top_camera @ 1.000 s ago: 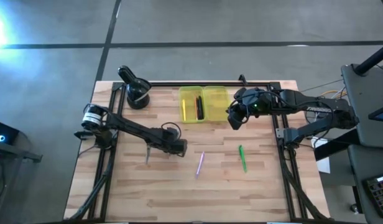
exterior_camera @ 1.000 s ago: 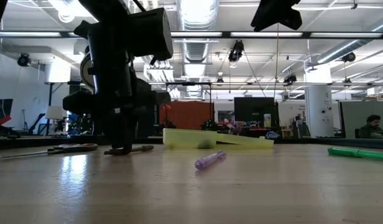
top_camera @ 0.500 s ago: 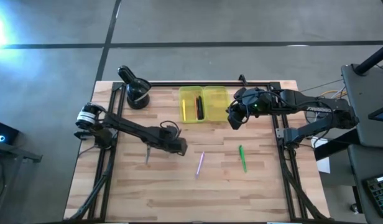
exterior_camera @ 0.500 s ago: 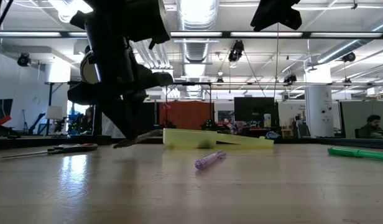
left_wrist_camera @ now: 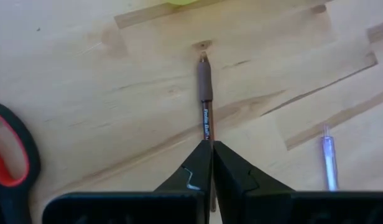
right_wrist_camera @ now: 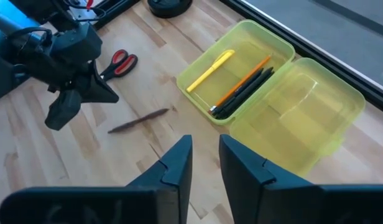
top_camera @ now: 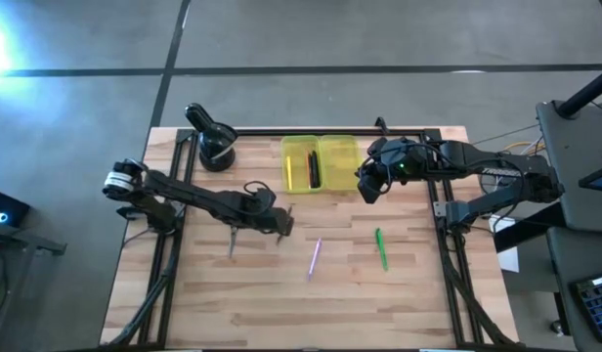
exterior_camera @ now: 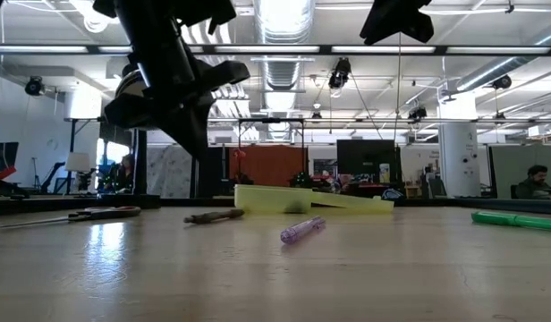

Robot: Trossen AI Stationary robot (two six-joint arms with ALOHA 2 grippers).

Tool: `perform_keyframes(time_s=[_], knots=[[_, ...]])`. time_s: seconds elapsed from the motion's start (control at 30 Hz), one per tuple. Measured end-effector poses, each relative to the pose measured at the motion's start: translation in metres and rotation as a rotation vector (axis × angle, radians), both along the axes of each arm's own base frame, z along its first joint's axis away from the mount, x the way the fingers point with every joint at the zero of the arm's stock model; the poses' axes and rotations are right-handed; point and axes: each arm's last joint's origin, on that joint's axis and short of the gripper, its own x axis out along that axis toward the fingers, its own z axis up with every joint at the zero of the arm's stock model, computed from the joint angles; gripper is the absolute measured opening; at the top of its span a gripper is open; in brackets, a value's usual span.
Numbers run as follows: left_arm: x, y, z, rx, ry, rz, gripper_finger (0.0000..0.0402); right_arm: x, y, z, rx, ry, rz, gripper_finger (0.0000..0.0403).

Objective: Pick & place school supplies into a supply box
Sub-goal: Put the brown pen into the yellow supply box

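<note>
My left gripper (left_wrist_camera: 211, 144) is shut and hangs above the table (exterior_camera: 197, 143), over the near end of a brown pen (left_wrist_camera: 206, 93) that lies flat on the wood (right_wrist_camera: 138, 121). The open yellow supply box (top_camera: 321, 163) lies flat at the far middle; one half holds a yellow, an orange and dark pens (right_wrist_camera: 241, 87). My right gripper (right_wrist_camera: 204, 155) is open and hovers beside the box's right side (top_camera: 367, 188). A purple pen (top_camera: 315, 257), a green pen (top_camera: 381, 248) and red-handled scissors (right_wrist_camera: 120, 64) lie on the table.
A black round holder (top_camera: 215, 147) stands at the far left, beside the box. The scissors (top_camera: 232, 244) lie left of my left gripper. Bare wood stretches along the near half of the table (top_camera: 311, 313). A person sits far off in the room (exterior_camera: 530, 179).
My left gripper has risen from the table and tipped, its arm swinging toward the far edge. The brown pen was under the fingers, then lifted at one end; now it lies flat on the table, out of the fingers and a little nearer the box.
</note>
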Motion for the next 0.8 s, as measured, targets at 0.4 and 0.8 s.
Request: perform_keyframes(time_s=[0.4,0.8], knots=[[0.012,-0.001,-0.011,-0.098,-0.028,-0.034,0.0015,0.0,0.0,0.0,0.01,-0.004,-0.005,0.0068],[0.022,-0.004,-0.033,-0.117,0.015,-0.04,0.0097,-0.002,0.001,0.001,0.046,-0.013,0.011,0.0076]])
